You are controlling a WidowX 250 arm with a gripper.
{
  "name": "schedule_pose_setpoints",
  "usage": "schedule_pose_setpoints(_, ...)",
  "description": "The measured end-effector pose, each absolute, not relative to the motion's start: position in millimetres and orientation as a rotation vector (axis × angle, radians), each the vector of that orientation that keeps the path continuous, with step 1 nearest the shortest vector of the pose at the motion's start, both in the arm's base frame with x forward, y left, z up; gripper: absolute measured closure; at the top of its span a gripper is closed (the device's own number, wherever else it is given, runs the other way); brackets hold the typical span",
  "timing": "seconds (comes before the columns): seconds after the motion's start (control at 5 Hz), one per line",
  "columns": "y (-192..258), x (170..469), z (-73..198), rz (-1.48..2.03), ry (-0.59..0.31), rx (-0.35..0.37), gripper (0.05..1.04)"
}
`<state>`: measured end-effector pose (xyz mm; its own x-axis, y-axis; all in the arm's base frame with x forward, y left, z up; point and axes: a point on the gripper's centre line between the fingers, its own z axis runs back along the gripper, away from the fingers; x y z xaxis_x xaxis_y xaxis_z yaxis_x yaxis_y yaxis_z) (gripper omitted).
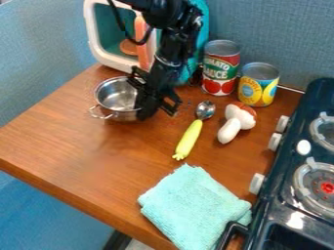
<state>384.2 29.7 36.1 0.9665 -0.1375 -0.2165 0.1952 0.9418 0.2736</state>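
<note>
We find the gripper pointing down at the right-hand side of the silver pot, overlapping its rim in the view. It stands narrow; whether it has hold of the rim, we cannot tell. The pot sits open side up at the rear left of the brown wooden desk, one looped handle facing the near left.

To the right of the gripper we record a spoon, its metal bowl toward the back and its yellow-green handle toward the front. Just beside it lies a mushroom with a white stem and a brown-and-white cap. Behind these, two cans stand upright near the wall: a red-and-green can and, to its right, a blue-and-yellow can. A rumpled turquoise cloth lies at the front, near the dark stove. Behind the pot we note a white-framed box with a teal interior.
</note>
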Motion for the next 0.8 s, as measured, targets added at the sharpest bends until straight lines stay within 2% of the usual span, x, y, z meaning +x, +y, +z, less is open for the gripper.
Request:
schedule_pose_setpoints(0.4,23.9,384.0,27.2,-0.174,0.177,0.198,0.984)
schedule_pose_setpoints(0.8,18.5,403.7,34.4,-0.190,0.146,0.167,0.952)
